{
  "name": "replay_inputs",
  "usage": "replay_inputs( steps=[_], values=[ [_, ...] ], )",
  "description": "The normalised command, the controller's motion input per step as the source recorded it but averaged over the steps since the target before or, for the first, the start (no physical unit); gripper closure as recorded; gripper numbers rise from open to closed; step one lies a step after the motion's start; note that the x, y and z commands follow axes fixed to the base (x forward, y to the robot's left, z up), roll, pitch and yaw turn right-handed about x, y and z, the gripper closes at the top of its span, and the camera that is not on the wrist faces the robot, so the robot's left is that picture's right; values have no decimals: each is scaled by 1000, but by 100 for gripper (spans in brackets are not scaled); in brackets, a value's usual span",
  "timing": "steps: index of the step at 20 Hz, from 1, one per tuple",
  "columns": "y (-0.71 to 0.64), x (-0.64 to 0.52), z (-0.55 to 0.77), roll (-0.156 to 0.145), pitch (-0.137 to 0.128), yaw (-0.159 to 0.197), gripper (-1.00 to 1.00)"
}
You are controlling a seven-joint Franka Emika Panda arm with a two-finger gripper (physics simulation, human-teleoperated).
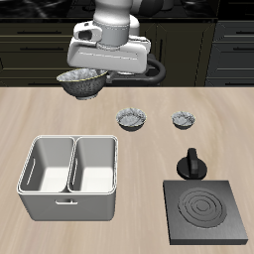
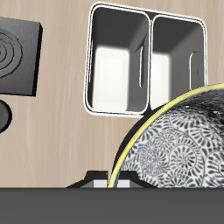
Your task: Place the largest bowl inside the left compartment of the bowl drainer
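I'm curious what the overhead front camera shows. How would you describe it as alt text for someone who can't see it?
A robot gripper holds the largest speckled bowl in the air above the back of a wooden table. Two smaller speckled bowls sit on the table, with a grey two-well bowl drainer and a black stove plate nearer the front edge.

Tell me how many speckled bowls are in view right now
3. The largest bowl is held up off the table under the gripper, behind the bowl drainer. The medium bowl and smallest bowl sit on the table farther along.
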Motion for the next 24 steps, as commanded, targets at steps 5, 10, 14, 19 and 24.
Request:
replay_inputs(
  steps=[5,10,14,19,24],
  values=[
    [-27,415,56,-29,3,5,100],
    [5,358,20,-27,-3,16,100],
    [66,392,-94,-12,22,-14,100],
    [40,241,-183,-22,20,-3,100],
    [83,113,-279,-1,18,-4,100]
  ],
)
